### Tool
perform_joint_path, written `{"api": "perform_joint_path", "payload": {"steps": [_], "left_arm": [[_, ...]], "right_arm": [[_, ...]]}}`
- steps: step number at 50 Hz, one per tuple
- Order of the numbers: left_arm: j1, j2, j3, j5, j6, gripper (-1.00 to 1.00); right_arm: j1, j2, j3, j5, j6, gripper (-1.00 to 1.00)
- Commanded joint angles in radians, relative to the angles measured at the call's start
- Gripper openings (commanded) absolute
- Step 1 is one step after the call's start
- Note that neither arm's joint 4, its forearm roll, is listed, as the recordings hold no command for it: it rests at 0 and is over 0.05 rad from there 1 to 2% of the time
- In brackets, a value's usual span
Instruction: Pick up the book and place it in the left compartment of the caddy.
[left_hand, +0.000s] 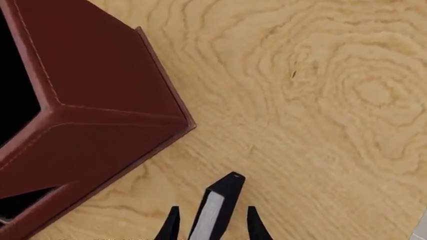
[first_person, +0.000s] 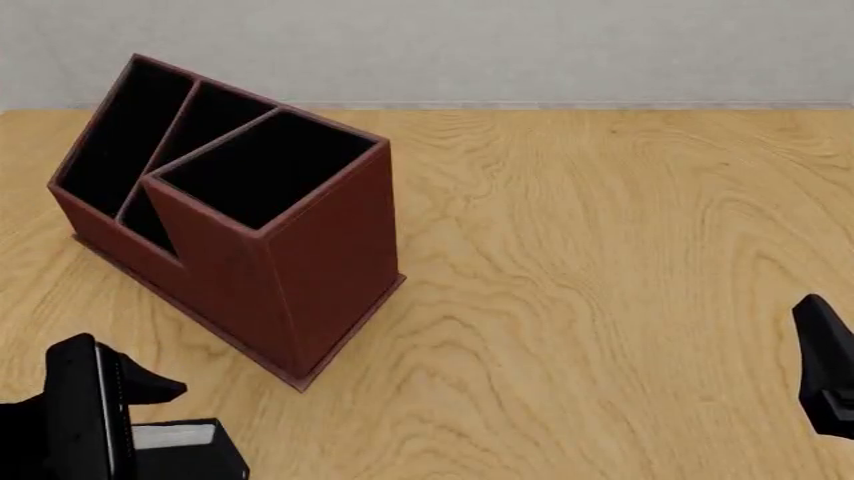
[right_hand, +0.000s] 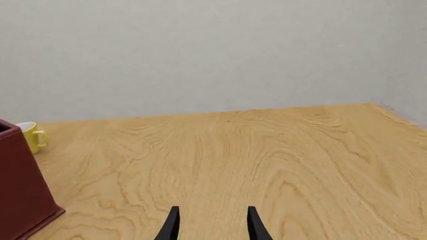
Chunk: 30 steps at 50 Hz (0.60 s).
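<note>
Your left gripper, lifted off the table near the caddy, is open above the book; right gripper apart, holding nothing.

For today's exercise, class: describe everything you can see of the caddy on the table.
The caddy is a dark red-brown, leather-look box with pale stitching along its edges, standing upright on a thin base plate on the wooden table. It is turned at an angle to the table's edge. Its open top shows three black-lined compartments: a large square one nearest, a wedge-shaped middle slot, and a narrow left compartment beside a slanted divider. All look empty. Neither end effector touches it.
</note>
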Motion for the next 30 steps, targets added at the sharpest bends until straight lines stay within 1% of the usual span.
{"api": "perform_joint_path", "payload": {"steps": [1, 8, 14, 30], "left_arm": [[0.027, 0.01, 0.016, -0.031, -0.002, 1.0], [0.036, 0.019, 0.029, -0.045, -0.003, 1.0], [0.042, 0.04, 0.06, -0.085, -0.003, 1.0], [0.049, 0.084, 0.097, -0.156, -0.019, 1.0]], "right_arm": [[0.0, 0.003, 0.002, -0.003, -0.004, 1.0], [0.0, 0.004, 0.002, -0.004, -0.007, 1.0], [0.0, 0.007, 0.002, -0.006, -0.01, 1.0], [0.001, 0.024, 0.003, -0.019, -0.015, 1.0]]}}
